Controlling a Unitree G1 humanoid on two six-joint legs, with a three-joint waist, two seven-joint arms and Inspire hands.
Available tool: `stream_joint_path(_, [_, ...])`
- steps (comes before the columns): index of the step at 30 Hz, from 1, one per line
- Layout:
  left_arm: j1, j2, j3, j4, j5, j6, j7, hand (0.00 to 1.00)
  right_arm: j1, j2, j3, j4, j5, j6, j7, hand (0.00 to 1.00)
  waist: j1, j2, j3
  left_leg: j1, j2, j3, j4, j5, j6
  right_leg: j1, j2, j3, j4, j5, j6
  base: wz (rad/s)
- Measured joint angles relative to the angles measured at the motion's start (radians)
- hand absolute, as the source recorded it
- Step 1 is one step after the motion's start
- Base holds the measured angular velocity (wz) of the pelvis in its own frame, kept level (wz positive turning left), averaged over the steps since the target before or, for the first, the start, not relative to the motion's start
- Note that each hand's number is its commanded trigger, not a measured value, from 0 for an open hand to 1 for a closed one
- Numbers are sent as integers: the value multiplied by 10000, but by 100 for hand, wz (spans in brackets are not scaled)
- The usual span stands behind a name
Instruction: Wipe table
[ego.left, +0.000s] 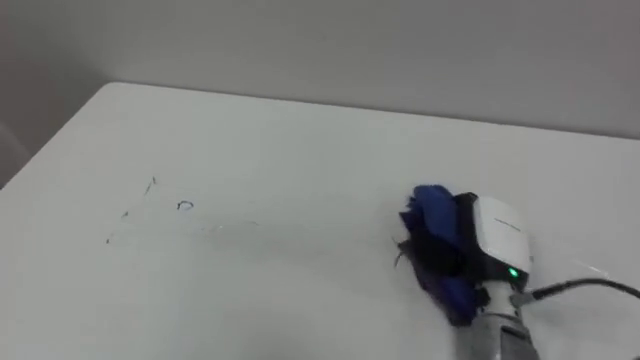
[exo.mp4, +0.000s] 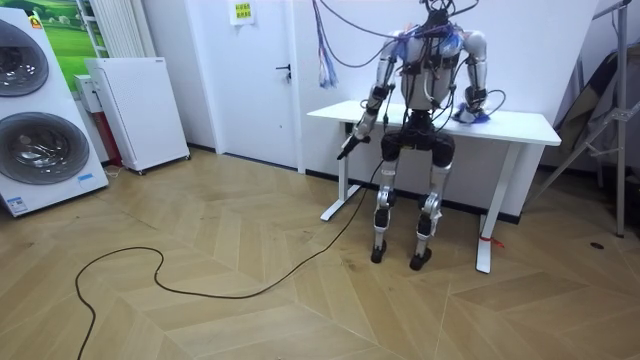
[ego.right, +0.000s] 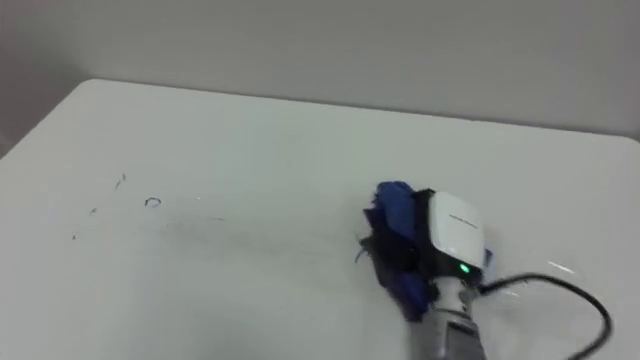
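While the right hand (ego.left: 480, 245) rested on the bunched blue cloth (ego.left: 432, 203) at the tabletop's (ego.left: 300, 140) right side, grip not discernible, the cloth was judged liable to slip free before reaching the pen marks (ego.left: 150, 208) well apart on the left.

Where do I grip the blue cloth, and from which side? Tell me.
Take the blue cloth by its bunched middle, from above on the near side, as the right hand does: it lies crumpled on the flat table, with no raised edge to pinch.
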Motion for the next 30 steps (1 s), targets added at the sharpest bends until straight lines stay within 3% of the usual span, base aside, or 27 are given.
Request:
stream_joint_path(3, [458, 7, 110, -619, -6, -6, -9, 0, 847, -312, -907, 191, 10, 3, -561, 100, -70, -48, -27, 309, -100, 90, -94, -94, 128, 353, -89, 14, 4, -71, 138, 4])
stream_joint_path(8, [203, 10, -155, -467, -136, -182, 34, 0, 749, -231, -1015, 344, 2, 394, -450, 100, -196, -164, -46, 421, -115, 160, -49, -215, 187, 472, -128, 51, 12, -37, 201, -8])
stream_joint_path(11, [-143, -30, -424, -164, -144, -290, 127, 0, 267, 2, -616, 42, 0, 1028, 89, 100, -36, -152, -42, 472, -11, 399, 47, -291, 149, 414, -19, 297, 54, 39, 138, -31])
stream_joint_path(13, [-594, -41, -771, 469, -510, -311, 205, 0, -245, 306, 60, -424, 2, 1622, 980, 100, 310, -108, -16, 497, 101, 421, 77, -336, 83, 361, 96, 296, 87, 169, 5, -54])
stream_joint_path(15, [-662, -133, -915, 618, -508, -299, 302, 0, -694, 555, 901, -787, -154, 1846, 1633, 100, 586, -54, 26, 483, 157, 391, 112, -383, 31, 233, 196, 288, 94, 251, -102, -50])
stream_joint_path(17, [-650, -176, -1121, 614, -511, -258, 336, 0, -1143, 848, 1558, -979, -631, 1850, 2248, 100, 720, -45, 65, 361, 169, 233, 170, -439, -30, 76, 239, 253, 209, 231, -167, -14])
stream_joint_path(19, [-614, -203, -1346, 589, -508, -228, 326, 0, -1671, 1168, 2089, -1002, -816, 1804, 2820, 100, 768, 4, 167, 135, 161, 85, 263, -407, -69, -66, 271, 244, 194, 188, -221, 16])
stream_joint_path(22, [-222, -199, -1336, 392, -511, -145, 272, 0, -1812, 1148, 2325, -1037, -726, 1527, 2978, 100, 902, 57, 227, 11, 136, -29, 263, -371, -35, -205, 222, 120, 231, 67, -217, 13])
stream_joint_path(23, [-127, -199, -1282, 368, -510, -120, 269, 0, -1789, 1101, 2317, -1036, -732, 1451, 2937, 100, 859, 58, 226, -5, 125, -92, 263, -364, -31, -199, 195, 6, 217, 55, -205, 32])
stream_joint_path(25, [56, -189, -983, 389, -482, -14, 175, 0, -1632, 804, 2108, -618, -728, 766, 2337, 100, 726, 17, 233, 29, 73, -225, 271, -361, -6, -86, 108, -194, 205, -31, -129, 34])
stream_joint_path(26, [57, -184, -851, 373, -467, -16, 105, 0, -1551, 725, 1992, -537, -718, 655, 2106, 100, 688, 17, 229, 19, 57, -203, 298, -360, 0, -38, 54, -302, 209, -40, -114, 41])
stream_joint_path(28, [45, -94, -373, 207, -127, -28, -4, 0, -961, 290, 1420, -383, -654, 509, 1043, 100, 583, -31, 131, -2, -26, 67, 372, -318, 85, -27, -158, -585, 427, -171, 37, 42])
stream_joint_path(30, [34, 11, -78, 152, -12, -50, -35, 0, -701, 17, 871, 27, -570, 508, 336, 100, 561, -123, 144, -21, -83, 444, 590, -395, 218, -168, -391, -571, 945, -300, 171, 9])
